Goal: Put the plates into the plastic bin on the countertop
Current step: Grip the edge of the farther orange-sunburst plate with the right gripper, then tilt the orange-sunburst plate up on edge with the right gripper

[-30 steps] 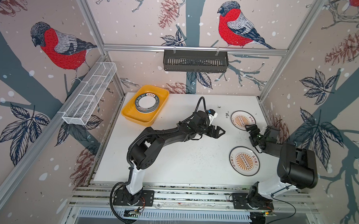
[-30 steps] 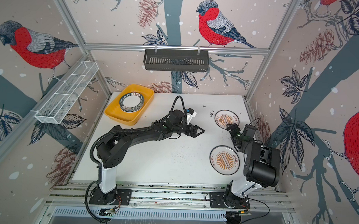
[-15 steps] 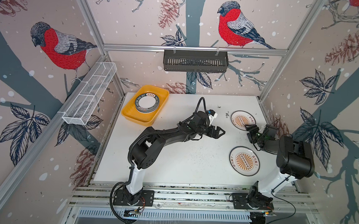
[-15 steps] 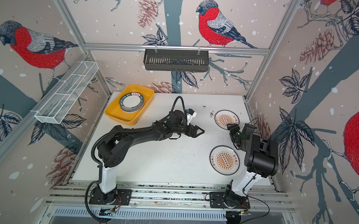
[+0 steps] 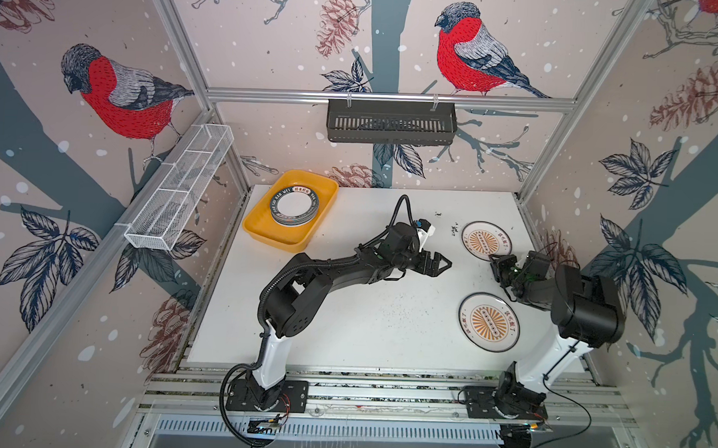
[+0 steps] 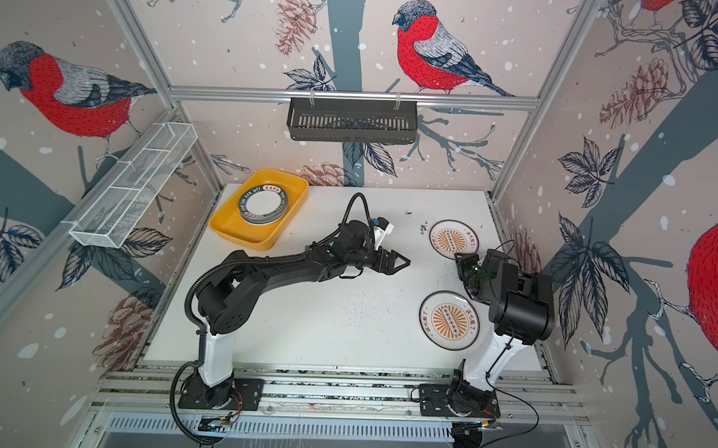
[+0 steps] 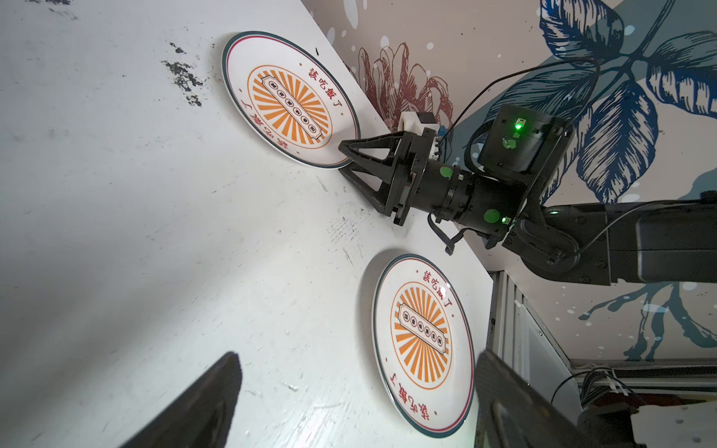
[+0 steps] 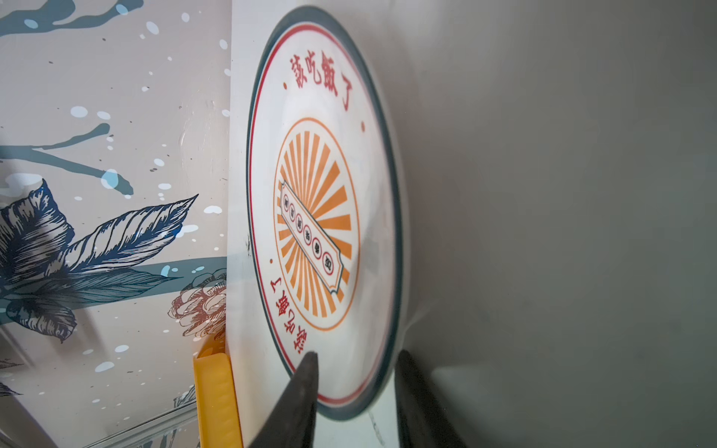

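Two white plates with orange sunbursts lie at the right of the countertop: a far plate and a near plate. My right gripper is closing round the far plate's near rim, one finger over its face and one against its outer edge. My left gripper hangs open and empty over mid-table. The yellow plastic bin at the back left holds a stack of green-rimmed plates.
A black slatted basket hangs on the back wall and a white wire-mesh basket on the left wall. Aluminium rails frame the table. The far plate sits close to the right wall.
The right gripper's jaws have gone from wide apart to narrow round the far plate's rim, and the right arm has shifted slightly. The left arm has stayed still.
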